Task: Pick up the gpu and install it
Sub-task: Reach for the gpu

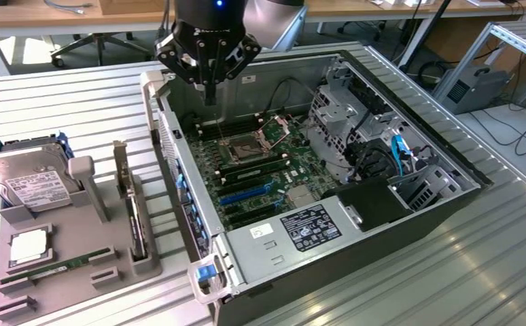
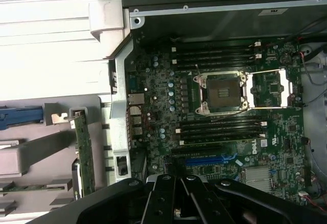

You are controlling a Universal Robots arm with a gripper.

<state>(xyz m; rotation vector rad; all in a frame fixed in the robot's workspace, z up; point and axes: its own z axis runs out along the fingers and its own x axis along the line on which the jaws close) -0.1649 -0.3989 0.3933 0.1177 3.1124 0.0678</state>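
Exterior view: the tool (image 1: 211,95) hangs over the far end of the open case (image 1: 165,129), at about 11 o'clock of the board (image 1: 272,163), its fingers drawn narrow together with nothing between them. The gpu (image 1: 136,217) stands on edge in a grey rack (image 1: 73,285) on the surface (image 1: 426,285), at about 9 o'clock of the case and just beside its wall, silver bracket at the far end, well apart from the tool. In the same rack a drive (image 1: 27,180) sits at 10 o'clock of the gpu and a memory stick (image 1: 54,267) lies at 8 o'clock. Wrist view: the tool (image 2: 176,198), closed and empty, is over the board (image 2: 168,106) near the blue slot (image 2: 209,160); the socket (image 2: 224,92) lies between two banks of memory slots; the gpu (image 2: 83,152) shows edge-on just outside the case wall (image 2: 120,106), in its rack, untouched
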